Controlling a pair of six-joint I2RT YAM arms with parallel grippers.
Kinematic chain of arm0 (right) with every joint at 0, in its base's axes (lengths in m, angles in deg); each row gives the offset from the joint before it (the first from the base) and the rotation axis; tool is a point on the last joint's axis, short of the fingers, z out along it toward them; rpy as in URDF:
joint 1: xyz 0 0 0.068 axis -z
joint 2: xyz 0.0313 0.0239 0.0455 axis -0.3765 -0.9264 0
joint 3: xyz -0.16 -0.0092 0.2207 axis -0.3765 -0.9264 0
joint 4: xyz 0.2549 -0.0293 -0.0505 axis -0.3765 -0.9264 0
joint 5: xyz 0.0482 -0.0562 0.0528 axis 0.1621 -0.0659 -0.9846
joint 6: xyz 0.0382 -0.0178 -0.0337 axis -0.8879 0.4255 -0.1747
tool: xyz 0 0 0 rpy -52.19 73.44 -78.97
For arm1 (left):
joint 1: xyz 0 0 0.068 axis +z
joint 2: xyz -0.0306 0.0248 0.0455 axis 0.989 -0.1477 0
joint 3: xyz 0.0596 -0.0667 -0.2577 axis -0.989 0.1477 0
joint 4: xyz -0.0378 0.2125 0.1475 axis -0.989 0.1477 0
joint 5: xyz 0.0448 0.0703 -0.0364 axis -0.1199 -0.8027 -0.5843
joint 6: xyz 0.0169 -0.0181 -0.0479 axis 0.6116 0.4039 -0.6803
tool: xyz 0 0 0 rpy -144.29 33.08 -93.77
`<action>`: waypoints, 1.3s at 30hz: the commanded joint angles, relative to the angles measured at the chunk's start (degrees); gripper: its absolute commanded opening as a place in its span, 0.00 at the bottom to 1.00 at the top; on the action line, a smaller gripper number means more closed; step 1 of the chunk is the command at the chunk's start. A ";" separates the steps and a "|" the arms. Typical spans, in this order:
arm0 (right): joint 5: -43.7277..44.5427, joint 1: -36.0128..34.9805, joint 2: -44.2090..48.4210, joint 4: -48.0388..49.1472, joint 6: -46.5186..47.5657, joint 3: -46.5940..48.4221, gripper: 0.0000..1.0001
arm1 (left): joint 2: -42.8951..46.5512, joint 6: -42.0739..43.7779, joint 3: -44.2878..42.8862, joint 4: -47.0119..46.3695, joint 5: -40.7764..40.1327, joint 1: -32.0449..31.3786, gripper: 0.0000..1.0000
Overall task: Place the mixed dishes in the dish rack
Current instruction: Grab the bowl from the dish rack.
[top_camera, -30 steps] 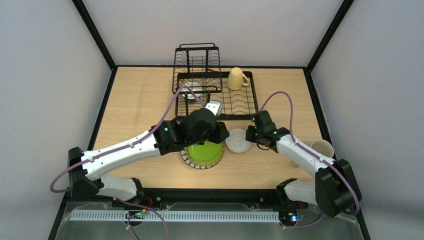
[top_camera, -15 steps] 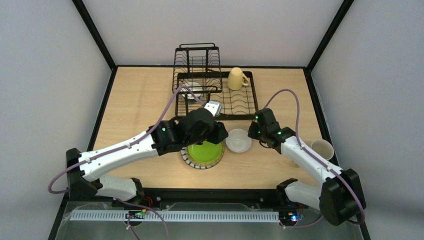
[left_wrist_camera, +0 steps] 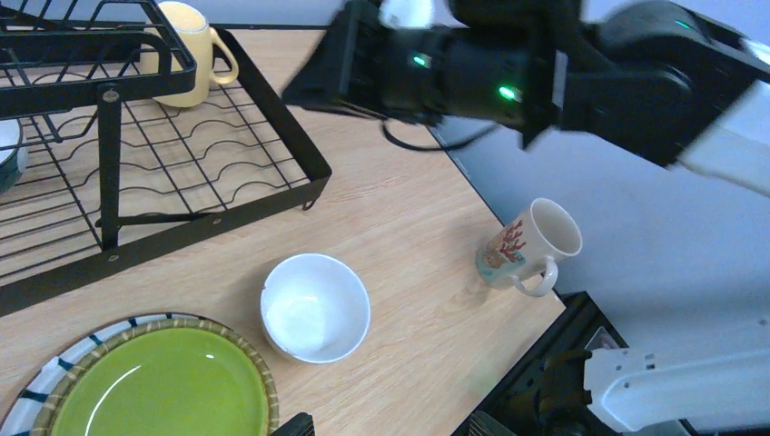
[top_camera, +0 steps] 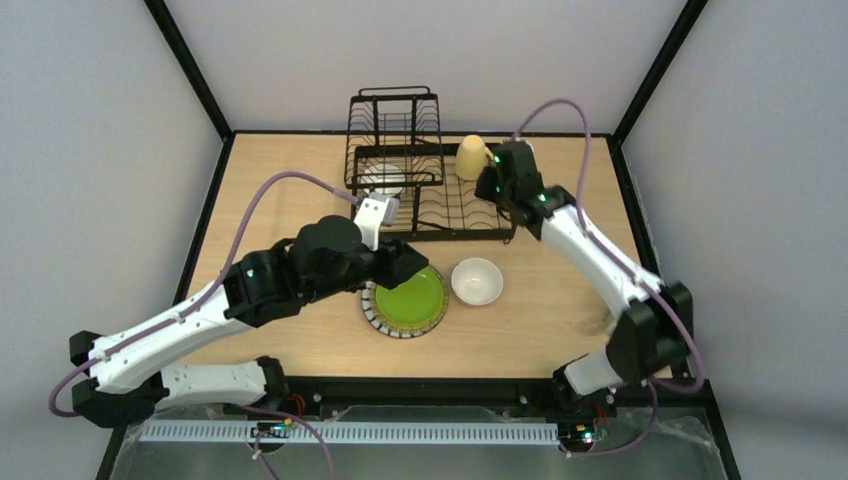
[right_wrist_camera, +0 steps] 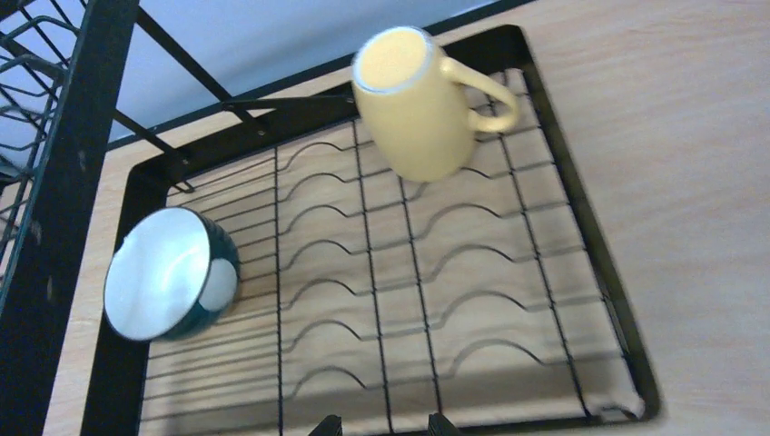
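Observation:
The dish rack (top_camera: 460,237) stands at the back of the table. A yellow mug (top_camera: 471,157) sits upside down on its flat tray, and a blue-outside bowl (right_wrist_camera: 171,272) leans on edge at the tray's left. My right gripper (top_camera: 489,187) hovers over the tray beside the yellow mug, open and empty, seen as my right gripper (right_wrist_camera: 383,427) in the right wrist view. A green plate (top_camera: 407,301) and a white bowl (top_camera: 477,280) rest on the table. My left gripper (top_camera: 408,268) hangs wide open and empty over the plate's far rim. The cream mug (left_wrist_camera: 531,247) stands at the table's right.
The rack's tall basket tier (top_camera: 396,120) rises at the back left of the tray. A black frame rail (top_camera: 420,384) runs along the table's near edge. The right arm's forearm (top_camera: 600,255) stretches over the table's right side.
My right arm has swung away from the white bowl to above the rack tray by the yellow mug. My left arm has drawn back to the left. The white bowl stayed on the table.

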 commanded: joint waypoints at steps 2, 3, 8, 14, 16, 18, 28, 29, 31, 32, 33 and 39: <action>-3.37 0.51 -15.21 3.28 4.63 11.37 0.51 | 0.40 1.22 0.94 2.85 -1.58 -0.51 0.99; -5.50 1.32 -17.52 4.34 4.63 13.30 0.51 | 0.30 1.49 0.81 2.88 -2.32 -0.54 0.99; -16.92 5.49 -28.49 11.32 2.80 18.66 0.50 | -1.95 2.89 -3.65 5.24 -5.11 -0.43 0.99; -28.47 7.39 -38.43 16.92 2.83 25.26 0.50 | -2.49 5.34 -5.42 4.24 -7.00 -0.45 0.99; -33.93 7.72 -41.67 17.89 3.21 27.98 0.50 | -2.54 5.81 -5.26 2.85 -6.89 -0.43 0.99; -38.35 7.70 -44.74 18.70 3.34 30.60 0.50 | -2.79 6.66 -5.25 1.73 -6.86 -0.33 0.99; -49.93 7.51 -52.91 20.48 2.98 38.38 0.55 | -4.68 8.91 -6.56 -0.20 -5.81 1.38 0.99; -50.60 7.43 -53.38 20.52 2.97 38.93 0.55 | -4.68 9.00 -6.43 -0.21 -5.74 1.41 0.99; -52.03 7.24 -54.27 20.80 2.81 39.52 0.57 | -4.70 9.08 -6.38 -0.22 -5.65 1.68 0.99; -52.67 7.21 -54.67 20.97 2.74 39.74 0.58 | -4.69 9.14 -6.30 -0.21 -5.63 1.90 0.99; -53.22 7.09 -54.99 21.18 2.61 39.89 0.58 | -4.68 9.24 -6.31 -0.19 -5.55 1.94 0.99; -55.80 5.91 -57.58 19.95 3.29 42.70 0.63 | -4.47 9.45 -5.66 -0.30 -5.36 2.46 0.99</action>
